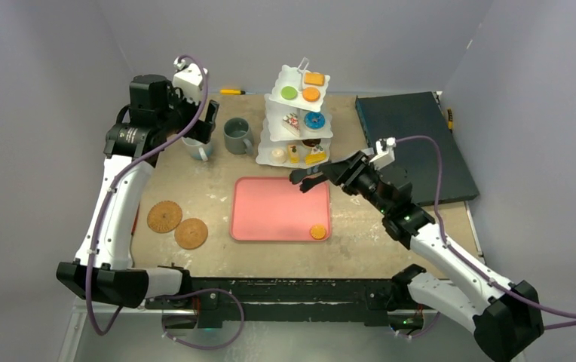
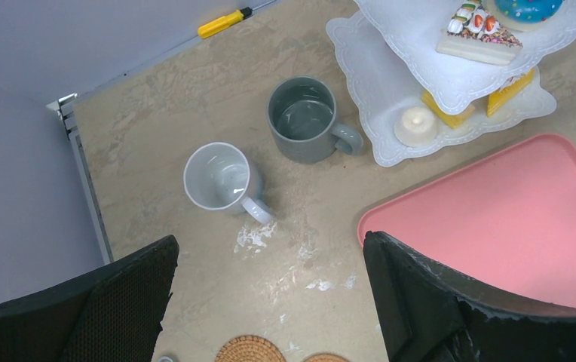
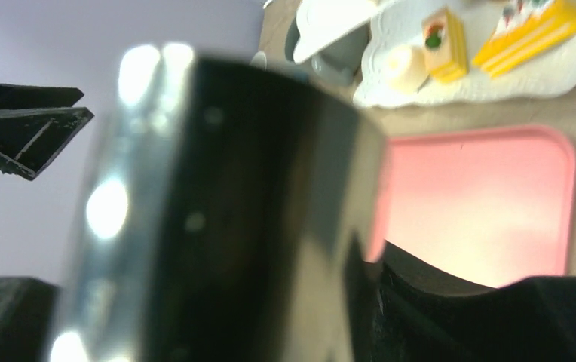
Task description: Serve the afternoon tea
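My left tool hangs spread wide, the white mug just ahead below it, the grey mug beyond. My right tool pinches the black tongs over the pink tray, the stand just ahead, one orange pastry behind.

Glossy white mug, matt pink tray

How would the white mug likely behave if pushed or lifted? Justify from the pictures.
The white mug looks glazed and rigid, so it may slip in a grasp rather than deform. It stands upright and empty, so it probably slides rather than tips. A push on its handle would likely spin it.
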Motion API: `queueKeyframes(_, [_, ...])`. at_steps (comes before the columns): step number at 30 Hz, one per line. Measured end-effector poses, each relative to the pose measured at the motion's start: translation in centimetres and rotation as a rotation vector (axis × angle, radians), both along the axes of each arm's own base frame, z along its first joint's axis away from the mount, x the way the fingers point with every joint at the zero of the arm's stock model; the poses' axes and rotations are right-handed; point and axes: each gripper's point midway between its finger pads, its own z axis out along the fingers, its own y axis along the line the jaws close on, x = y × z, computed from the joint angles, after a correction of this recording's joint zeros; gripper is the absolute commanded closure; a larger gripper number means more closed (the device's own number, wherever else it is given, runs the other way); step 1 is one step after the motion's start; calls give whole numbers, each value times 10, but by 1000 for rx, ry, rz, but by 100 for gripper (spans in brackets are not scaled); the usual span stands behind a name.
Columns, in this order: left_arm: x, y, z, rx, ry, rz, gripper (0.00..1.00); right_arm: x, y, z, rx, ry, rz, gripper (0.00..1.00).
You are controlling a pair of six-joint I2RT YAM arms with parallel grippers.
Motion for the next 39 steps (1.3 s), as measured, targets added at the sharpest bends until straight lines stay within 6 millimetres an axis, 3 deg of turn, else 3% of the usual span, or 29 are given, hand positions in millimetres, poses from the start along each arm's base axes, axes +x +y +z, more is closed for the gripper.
queueKeyframes(3, [-2, 0, 3, -3, -7, 1, 8, -7, 11, -20, 46, 84, 10, 45])
queueKeyframes(8, [-2, 0, 3, -3, -8, 1, 8, -16, 33, -75, 52, 270, 6, 44])
queueKeyframes(13, [-2, 1, 3, -1, -9, 4, 8, -21, 35, -124, 46, 407, -62, 43])
queueKeyframes(25, [-2, 2, 3, 2, -10, 7, 8, -11, 44, -189, 26, 567, -174, 31])
queueKeyframes(31, [-2, 2, 3, 4, -10, 8, 8, -3, 51, -184, 26, 558, -200, 21])
queueKeyframes(36, [-2, 2, 3, 5, -10, 10, 8, 5, 58, -159, 45, 494, -216, 10])
queueKeyframes(39, [-2, 2, 3, 5, -10, 9, 8, 5, 65, -141, 56, 456, -210, 9])
